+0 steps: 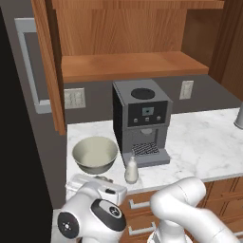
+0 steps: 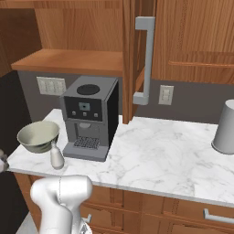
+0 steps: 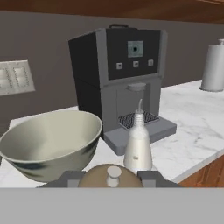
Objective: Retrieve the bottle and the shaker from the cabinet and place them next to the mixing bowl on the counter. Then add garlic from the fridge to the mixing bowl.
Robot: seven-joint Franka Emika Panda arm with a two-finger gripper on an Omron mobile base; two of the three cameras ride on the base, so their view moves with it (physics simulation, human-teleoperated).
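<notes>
Gripping the shaker (image 3: 113,176), the gripper (image 3: 113,178) sits low at the front edge of the counter (image 1: 209,142), its fingers closed on the brown body, knob top up.

Seen from the hand, the shaker rises between the two dark finger tips, directly before the white bottle (image 3: 138,146), which stands upright on the marble just beside the mixing bowl (image 3: 50,142). In the left base view the bottle (image 1: 131,170) stands at the counter's front edge, between the bowl (image 1: 95,154) and the drip tray of a grey coffee machine (image 1: 141,121). Above, the cabinet (image 1: 133,64) stands open, its wooden shelf bare. A pale grey canister (image 2: 226,128) stands well apart at the far right of the counter.
</notes>
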